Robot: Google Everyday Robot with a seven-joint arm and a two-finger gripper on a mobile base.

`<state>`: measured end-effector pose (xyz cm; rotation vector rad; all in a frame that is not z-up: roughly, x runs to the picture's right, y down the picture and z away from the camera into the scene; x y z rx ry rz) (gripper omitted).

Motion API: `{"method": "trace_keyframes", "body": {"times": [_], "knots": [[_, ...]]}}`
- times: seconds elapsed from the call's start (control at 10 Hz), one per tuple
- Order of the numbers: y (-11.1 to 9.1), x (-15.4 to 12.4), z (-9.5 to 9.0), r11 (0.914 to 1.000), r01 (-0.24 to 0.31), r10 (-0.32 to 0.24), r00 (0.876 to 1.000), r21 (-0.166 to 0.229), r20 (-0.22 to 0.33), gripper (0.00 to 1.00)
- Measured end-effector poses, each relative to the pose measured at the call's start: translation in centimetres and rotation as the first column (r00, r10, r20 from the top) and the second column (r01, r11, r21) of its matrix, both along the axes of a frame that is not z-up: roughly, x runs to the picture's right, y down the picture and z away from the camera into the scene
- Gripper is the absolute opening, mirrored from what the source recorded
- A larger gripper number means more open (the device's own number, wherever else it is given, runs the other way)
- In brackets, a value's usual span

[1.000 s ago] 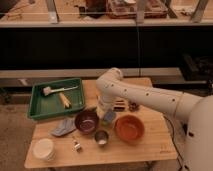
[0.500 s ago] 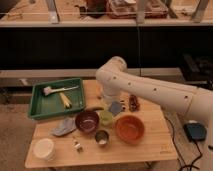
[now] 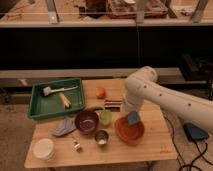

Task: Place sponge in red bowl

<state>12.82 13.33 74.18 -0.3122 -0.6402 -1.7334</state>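
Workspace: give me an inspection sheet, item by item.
Surface: wooden table, crowded on its left and middle.
Job's things: sponge, blue-grey, over the red bowl, at the end of the arm; it is not yet released.
Clutter: green tray holding a brush and a yellow item; purple bowl; green cup; metal cup; orange fruit; grey cloth; white container.
Grippers: gripper low over the red bowl, at the sponge.
Cables: black cable on the floor at right.
Surroundings: dark shelving behind the table.
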Motion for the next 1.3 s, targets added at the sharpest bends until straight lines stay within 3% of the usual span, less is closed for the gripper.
{"method": "trace_keyframes", "body": {"times": [0.1, 0.3, 0.5, 0.8, 0.9, 1.3], "knots": [[2.3, 1.2, 1.3, 0.998, -0.063, 0.063, 0.998, -0.006, 0.008, 0.22], [5.0, 2.1, 3.1, 0.9911, -0.131, 0.132, 0.991, -0.019, 0.028, 0.23], [6.3, 2.7, 4.1, 0.9842, -0.174, 0.175, 0.984, -0.031, 0.033, 0.42], [5.6, 2.8, 4.3, 0.9819, -0.188, 0.189, 0.981, -0.026, 0.044, 0.72], [5.3, 2.5, 4.5, 0.9826, -0.184, 0.185, 0.981, -0.027, 0.053, 0.78], [4.3, 1.0, 4.7, 0.9894, -0.135, 0.138, 0.989, -0.054, 0.058, 0.8]]}}
